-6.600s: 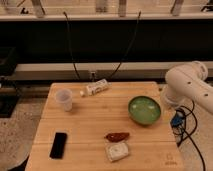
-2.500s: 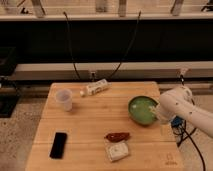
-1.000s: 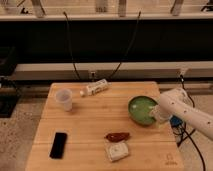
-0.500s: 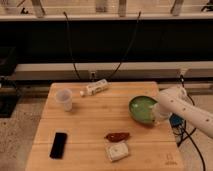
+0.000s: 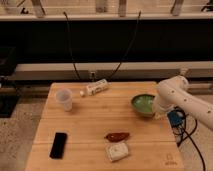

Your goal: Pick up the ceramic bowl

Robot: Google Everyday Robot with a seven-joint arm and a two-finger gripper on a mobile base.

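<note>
The green ceramic bowl (image 5: 142, 104) is held just above the right side of the wooden table (image 5: 90, 120). It is round and glossy, with a darker rim and a paler inside. My white arm (image 5: 175, 95) reaches in from the right and covers the bowl's right edge. My gripper (image 5: 155, 111) is at the arm's lower end, against the bowl's right rim, mostly hidden by the arm's own body.
A translucent white cup (image 5: 64, 99) stands at the back left and a white bottle (image 5: 95, 88) lies behind the middle. A black phone (image 5: 58, 145), a red-brown item (image 5: 117, 136) and a white packet (image 5: 117, 151) lie near the front. Blue gear and cables (image 5: 176, 120) hang off the table's right edge.
My arm has come down and to the left from the table's right side until its end reaches the bowl's right rim. The bowl has been lifted and tilted. The other things have not moved.
</note>
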